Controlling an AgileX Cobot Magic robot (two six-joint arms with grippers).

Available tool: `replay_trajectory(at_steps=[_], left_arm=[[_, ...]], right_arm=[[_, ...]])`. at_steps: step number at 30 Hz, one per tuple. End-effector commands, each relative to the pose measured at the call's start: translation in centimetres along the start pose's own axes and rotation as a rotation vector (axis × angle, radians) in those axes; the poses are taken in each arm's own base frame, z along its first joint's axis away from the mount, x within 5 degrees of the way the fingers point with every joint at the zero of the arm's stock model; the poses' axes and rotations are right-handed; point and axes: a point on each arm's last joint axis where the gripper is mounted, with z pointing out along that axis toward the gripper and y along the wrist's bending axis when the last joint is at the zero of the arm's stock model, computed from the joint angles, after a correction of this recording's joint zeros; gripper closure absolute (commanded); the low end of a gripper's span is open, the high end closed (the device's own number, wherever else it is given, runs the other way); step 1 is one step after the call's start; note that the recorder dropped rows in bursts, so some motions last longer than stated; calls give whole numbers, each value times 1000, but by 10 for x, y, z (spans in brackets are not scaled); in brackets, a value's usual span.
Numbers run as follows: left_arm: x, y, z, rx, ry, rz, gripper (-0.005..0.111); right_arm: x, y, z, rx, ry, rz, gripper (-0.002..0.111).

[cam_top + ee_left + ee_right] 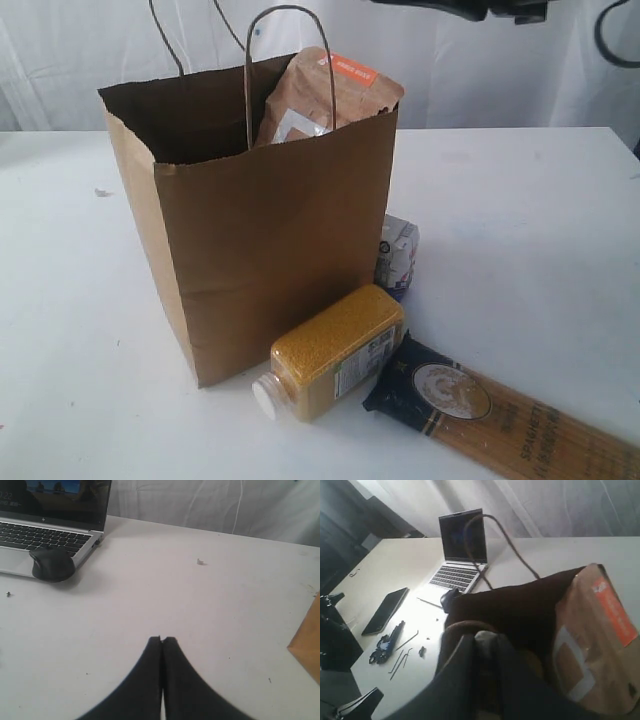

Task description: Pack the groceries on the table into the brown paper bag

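Observation:
The brown paper bag [270, 250] stands open on the white table [520, 220]. The brown pouch with the orange label [325, 95] pokes out of its top. In front of the bag lies the yellow-grain bottle [335, 350], with the spaghetti pack [500, 415] beside it. The white-blue carton [398, 252] peeks out behind the bag's right side. My right gripper [487, 641] hangs over the bag's dark mouth [520, 605] beside the pouch [592, 630]. Its blurred fingers are close together, with a pale blob at the tips. My left gripper [162, 640] is shut and empty above bare table, left of the bag's corner [307, 647]. The jar and can are hidden.
A laptop [50, 515] and a black mouse [52, 564] sit at the table's far left. A phone [385, 611] and small tools [395, 645] lie near them. Both bag handles stand upright. Dark arm parts [470, 8] cross the top of the exterior view.

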Motion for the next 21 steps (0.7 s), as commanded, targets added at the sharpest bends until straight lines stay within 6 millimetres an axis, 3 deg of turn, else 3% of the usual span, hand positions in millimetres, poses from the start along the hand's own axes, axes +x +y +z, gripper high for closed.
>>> replay_trajectory(at_steps=[1,8,15,21], left_arm=[[0,0,-1,-2,-11,9,107],[0,0,-1,-2,-11,9,107],[0,0,-1,-2,-11,9,107],[0,0,-1,-2,-11,9,107]], right_arm=[[-10,-23,25,20,4,25,108],[-1,-39,53,1,85,37,106],[5,-39,56,-36,134,-33,79],[3,-39,55,-24,121,-40,77]])
